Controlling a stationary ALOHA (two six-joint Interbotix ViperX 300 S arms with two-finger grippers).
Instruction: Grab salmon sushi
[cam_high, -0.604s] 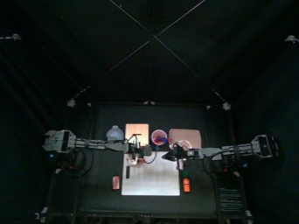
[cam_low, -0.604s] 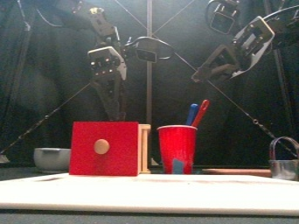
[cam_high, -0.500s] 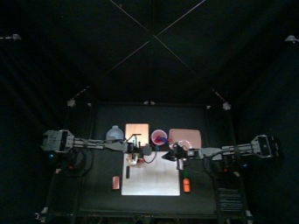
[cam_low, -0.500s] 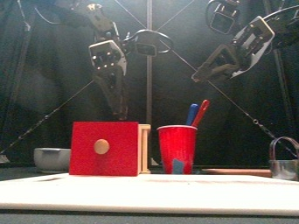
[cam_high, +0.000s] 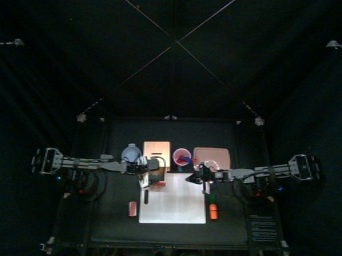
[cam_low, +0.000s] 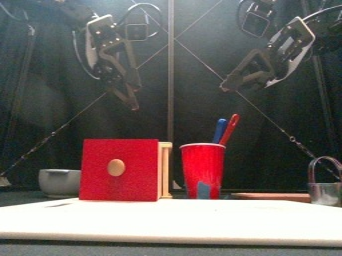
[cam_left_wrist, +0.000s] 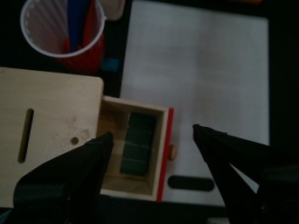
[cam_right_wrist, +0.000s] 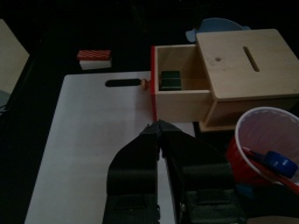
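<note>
Salmon sushi (cam_right_wrist: 93, 58) lies on the dark surface (cam_right_wrist: 70, 26) beside the white board (cam_right_wrist: 100, 140), untouched; left gripper (cam_left_wrist: 149, 144) spread wide, right gripper (cam_right_wrist: 159, 129) closed empty.

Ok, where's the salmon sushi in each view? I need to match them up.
Top view: the salmon sushi lies just off the left edge of the white cutting board, toward the front.
Front view: not visible.
Left wrist view: just its edge shows, at the bottom, right of centre.
Right wrist view: the salmon sushi lies off the board, past its handle-slot end.
Shared landmark: the white cutting board, in all four views.
</note>
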